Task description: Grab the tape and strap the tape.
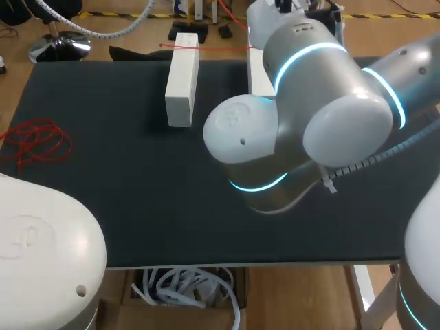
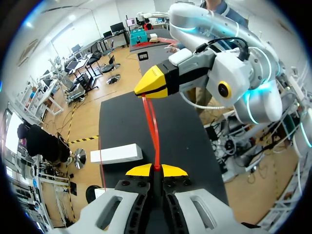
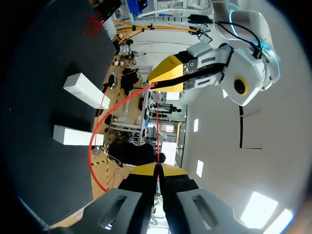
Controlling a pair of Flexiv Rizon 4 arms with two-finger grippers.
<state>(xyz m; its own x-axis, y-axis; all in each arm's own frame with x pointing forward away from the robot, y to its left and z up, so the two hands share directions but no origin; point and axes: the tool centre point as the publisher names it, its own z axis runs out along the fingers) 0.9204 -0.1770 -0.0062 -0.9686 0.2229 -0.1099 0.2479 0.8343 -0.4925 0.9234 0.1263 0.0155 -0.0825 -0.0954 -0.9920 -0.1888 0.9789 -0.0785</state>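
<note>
The head view sits high and behind, looking down on the counter (image 1: 103,172). The wrist views look along their own fingers (image 2: 141,170), facing each other closely across the red tape (image 2: 155,131). Both also catch a white block (image 2: 116,154).

Second white block (image 1: 259,74) half behind arm (image 1: 309,103)

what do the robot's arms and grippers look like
The right arm is glossy white and silver-grey, with rounded joints, glowing cyan rings and a ribbed grey cable. The left arm shows a rounded white housing. The left gripper and right gripper have light grey slotted frames, black fingers and yellow tips.
</note>
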